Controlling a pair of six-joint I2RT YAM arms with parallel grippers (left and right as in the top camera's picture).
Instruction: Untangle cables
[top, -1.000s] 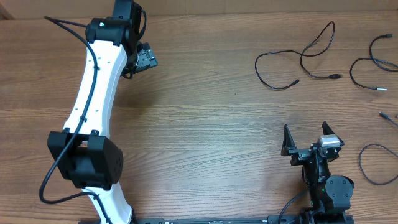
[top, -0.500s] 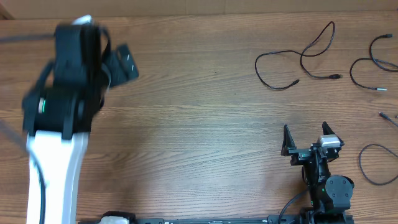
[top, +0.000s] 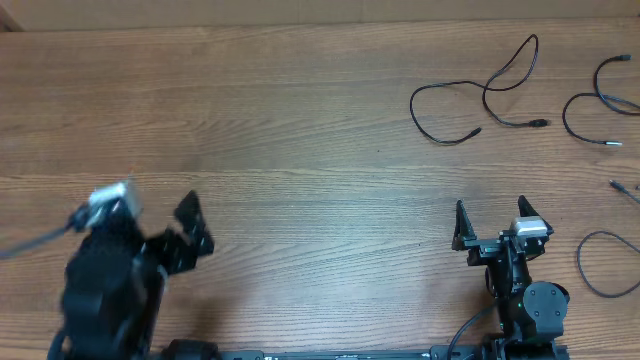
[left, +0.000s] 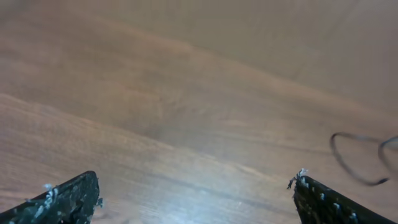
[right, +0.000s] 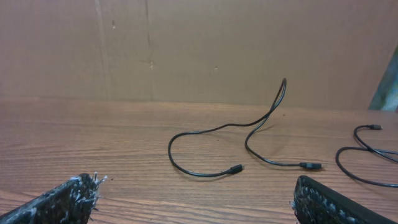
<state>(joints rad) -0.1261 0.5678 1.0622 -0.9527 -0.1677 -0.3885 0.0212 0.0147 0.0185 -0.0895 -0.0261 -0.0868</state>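
Left gripper (top: 150, 210): near-left of table (top: 320, 180), blurred, jaws fully apart, nothing held. Right gripper (top: 490, 208): near-right, jaws wide, empty. Cables (top: 486, 88): far right, separate loose curls; leftmost lying left-right, both plugs pointing right.

Black cables (top: 486, 90); brown, streaky wood-grain table (top: 320, 150).

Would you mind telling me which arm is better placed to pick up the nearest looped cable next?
Probably right. The right gripper, open, sits on the same side as the looped cable, which lies straight ahead in its wrist view. The left gripper, also open, is at the opposite side.
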